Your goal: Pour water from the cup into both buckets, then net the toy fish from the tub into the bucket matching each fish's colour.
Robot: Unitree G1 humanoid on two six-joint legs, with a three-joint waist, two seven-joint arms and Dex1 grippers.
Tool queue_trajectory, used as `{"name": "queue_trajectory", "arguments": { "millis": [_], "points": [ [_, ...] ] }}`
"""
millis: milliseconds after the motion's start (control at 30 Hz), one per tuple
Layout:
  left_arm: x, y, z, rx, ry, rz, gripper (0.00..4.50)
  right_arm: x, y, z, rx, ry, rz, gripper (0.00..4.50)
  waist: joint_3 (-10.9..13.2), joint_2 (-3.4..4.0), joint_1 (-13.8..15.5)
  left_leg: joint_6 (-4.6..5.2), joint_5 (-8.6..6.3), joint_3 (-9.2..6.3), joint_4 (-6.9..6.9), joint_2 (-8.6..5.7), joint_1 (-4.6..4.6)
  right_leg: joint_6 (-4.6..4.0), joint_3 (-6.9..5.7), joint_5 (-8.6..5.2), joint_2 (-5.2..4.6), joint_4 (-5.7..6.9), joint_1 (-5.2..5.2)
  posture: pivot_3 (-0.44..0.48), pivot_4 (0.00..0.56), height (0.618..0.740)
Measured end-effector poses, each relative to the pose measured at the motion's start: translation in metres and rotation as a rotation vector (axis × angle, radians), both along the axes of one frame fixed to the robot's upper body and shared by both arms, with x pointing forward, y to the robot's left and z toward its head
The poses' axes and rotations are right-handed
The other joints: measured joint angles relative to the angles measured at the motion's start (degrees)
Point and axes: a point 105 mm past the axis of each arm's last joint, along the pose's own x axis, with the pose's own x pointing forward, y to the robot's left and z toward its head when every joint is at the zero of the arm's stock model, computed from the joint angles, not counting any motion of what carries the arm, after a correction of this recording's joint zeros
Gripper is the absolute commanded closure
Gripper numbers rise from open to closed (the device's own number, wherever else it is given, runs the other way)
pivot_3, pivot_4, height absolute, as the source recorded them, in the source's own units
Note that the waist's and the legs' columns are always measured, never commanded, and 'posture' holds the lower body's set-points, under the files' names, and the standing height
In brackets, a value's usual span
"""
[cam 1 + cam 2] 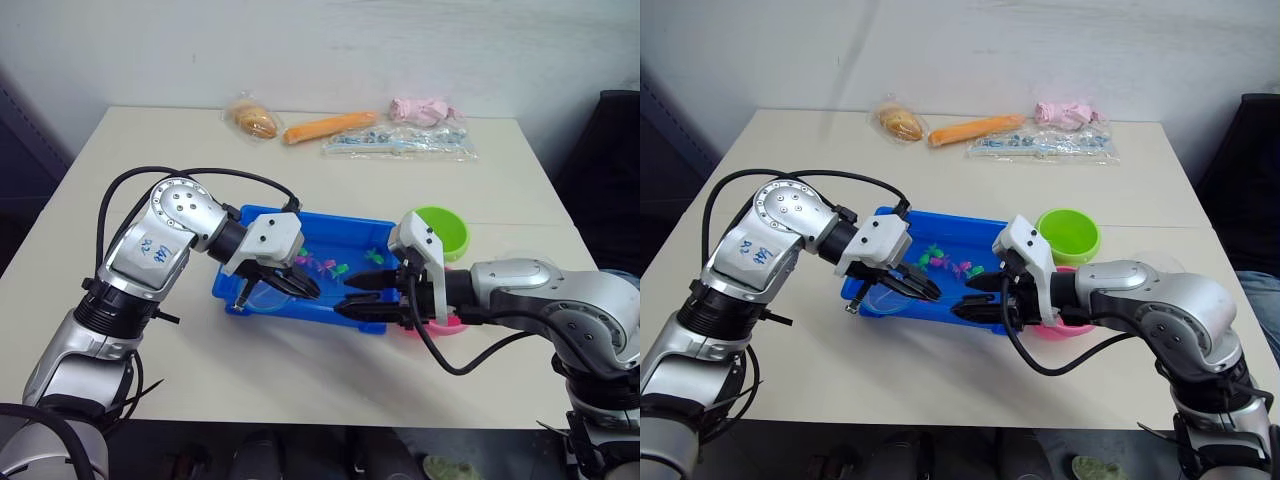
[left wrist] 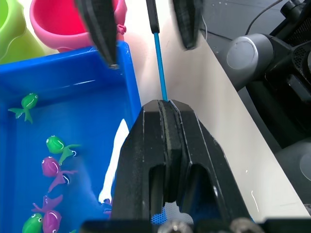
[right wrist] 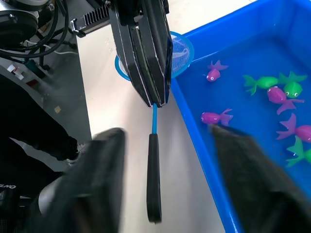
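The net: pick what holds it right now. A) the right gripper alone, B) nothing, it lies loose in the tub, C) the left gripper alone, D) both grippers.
C: the left gripper is shut on the net at its thin blue shaft, while the right gripper stands open around the dark handle without touching it.

I see the blue tub [image 1: 262, 222] mid-table, pink and green toy fish [image 3: 214, 117] in it. Net [image 3: 154, 160] along its near rim. Green bucket [image 1: 446, 228] and pink bucket [image 2: 58, 22] beside tub's right end.
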Motion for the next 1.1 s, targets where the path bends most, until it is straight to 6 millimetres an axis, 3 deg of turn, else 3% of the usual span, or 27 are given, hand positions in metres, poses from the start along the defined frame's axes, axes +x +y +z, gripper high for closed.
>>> {"name": "queue_trajectory", "arguments": {
  "millis": [67, 333, 467, 567, 667, 767, 833, 933, 1100],
  "points": [
    [0.001, 0.0, 0.0, -0.004, 0.001, 0.013, 4.5, -0.001, 0.001, 0.0, 0.006, 0.006, 0.008, 4.47, 0.0, 0.0, -0.1, 0.0, 0.0, 0.0, 0.0, 0.0, 0.0, 0.0, 0.0, 0.0, 0.02, 0.0, 0.0, 0.0, 0.15, 0.74],
    [0.001, 0.001, 0.001, -0.007, 0.009, 0.021, 4.5, -0.001, 0.002, 0.0, 0.021, 0.008, 0.006, 4.47, 0.0, 0.0, 0.0, 0.0, 0.0, 0.01, 0.01, 0.0, 0.0, 0.0, 0.01, 0.0, 0.01, 0.03, -0.02, 0.0, 0.15, 0.74],
    [-0.004, 0.003, 0.008, -0.104, 0.096, 0.015, 3.05, 0.0, 0.002, 0.0, 0.029, 0.001, -0.001, 4.5, 0.0, 0.0, 0.0, 0.0, 0.0, -0.01, 0.04, 0.02, -0.05, 0.0, 0.02, 0.0, 0.02, 0.28, -0.08, 0.0, 0.15, 0.74],
    [-0.005, 0.005, 0.031, -0.26, 0.13, 0.027, 1.56, 0.001, 0.001, 0.002, 0.034, -0.018, -0.008, 4.5, 0.0, 0.0, 0.0, 0.0, 0.0, -0.06, 0.33, 0.03, -0.39, 0.0, 0.02, 0.0, 0.0, 0.43, -0.41, 0.0, 0.15, 0.74],
    [0.013, 0.027, 0.06, -0.44, 0.121, 0.161, 0.2, 0.005, -0.01, 0.002, 0.025, -0.042, -0.047, 4.5, 0.0, 0.0, -0.1, 0.0, 0.0, -0.08, 0.64, 0.0, -0.76, 0.04, 0.02, 0.02, -0.01, 0.63, -0.76, 0.0, 0.15, 0.74],
    [0.023, 0.062, 0.07, -0.483, 0.073, 0.304, 0.04, 0.008, -0.026, 0.005, -0.002, -0.093, -0.09, 4.5, 0.0, 0.0, -0.2, 0.01, -0.01, -0.04, 0.62, -0.05, -0.72, 0.05, 0.03, 0.02, 0.03, 0.61, -0.76, 0.0, 0.15, 0.74],
    [0.026, 0.085, 0.062, -0.474, 0.052, 0.39, 0.04, 0.008, -0.034, 0.007, -0.018, -0.132, -0.107, 4.5, 0.0, 0.01, -0.2, 0.01, -0.01, -0.03, 0.59, -0.03, -0.68, 0.04, 0.04, 0.02, 0.04, 0.6, -0.76, 0.0, 0.15, 0.74],
    [0.029, 0.116, 0.033, -0.454, 0.051, 0.504, 0.04, 0.013, -0.051, 0.008, -0.072, -0.207, -0.157, 4.5, 0.0, 0.02, -0.1, 0.01, -0.01, -0.03, 0.62, -0.02, -0.7, 0.04, 0.03, 0.02, -0.01, 0.51, -0.75, 0.0, 0.15, 0.74],
    [0.022, 0.145, -0.009, -0.41, 0.05, 0.615, 0.04, 0.025, -0.083, 0.003, -0.212, -0.322, -0.226, 4.5, 0.0, 0.01, 0.1, 0.11, -0.06, 0.01, 0.63, -0.08, -0.7, 0.04, 0.03, 0.02, -0.12, 0.44, -0.73, 0.0, 0.15, 0.74]
  ]
}}
